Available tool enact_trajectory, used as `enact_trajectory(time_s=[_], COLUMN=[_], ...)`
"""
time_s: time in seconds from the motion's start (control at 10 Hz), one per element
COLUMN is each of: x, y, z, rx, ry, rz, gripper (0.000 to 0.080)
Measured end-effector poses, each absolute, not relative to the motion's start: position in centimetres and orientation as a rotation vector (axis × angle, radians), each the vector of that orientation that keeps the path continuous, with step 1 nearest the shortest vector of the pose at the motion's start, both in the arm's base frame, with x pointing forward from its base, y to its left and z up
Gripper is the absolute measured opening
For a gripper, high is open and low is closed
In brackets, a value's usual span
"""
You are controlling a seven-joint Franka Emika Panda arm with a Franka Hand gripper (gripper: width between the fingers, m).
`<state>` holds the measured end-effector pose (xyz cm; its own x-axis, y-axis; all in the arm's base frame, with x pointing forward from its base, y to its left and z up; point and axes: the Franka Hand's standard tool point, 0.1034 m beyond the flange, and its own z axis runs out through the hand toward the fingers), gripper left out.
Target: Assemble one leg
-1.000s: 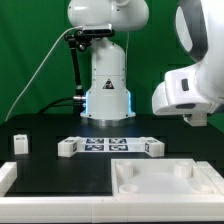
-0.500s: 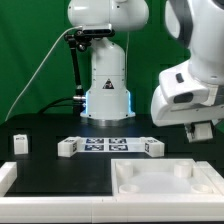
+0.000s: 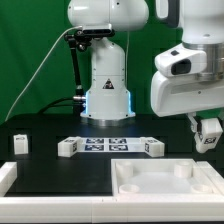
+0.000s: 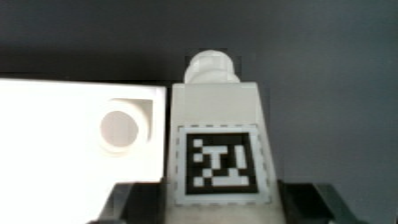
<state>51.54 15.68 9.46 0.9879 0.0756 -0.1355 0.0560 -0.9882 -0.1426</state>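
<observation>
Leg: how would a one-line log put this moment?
gripper: shut on leg | leg: tag faces wrist camera | tray: on table

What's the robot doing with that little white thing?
The robot arm is putting furniture together. Its fingers are shut on a small white leg with a black-and-white tag, held up off the table. A white tray with a round hole lies close by. The leg is not in a hole yet.
</observation>
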Motion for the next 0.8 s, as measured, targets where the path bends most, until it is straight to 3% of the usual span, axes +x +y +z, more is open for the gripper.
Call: enact_trajectory(time_s=[0.1,0.4,0.8], x=[52.2,53.3,53.1], y=[15.4,13.0,13.1], z=[9.2,13.0,12.2], rx=[-2.995,-2.997,-2.996], ry=[-0.138,-0.205,-0.21], rz=[0.014,-0.282,-0.269], gripper=[0.0291,0.0291,0.0291])
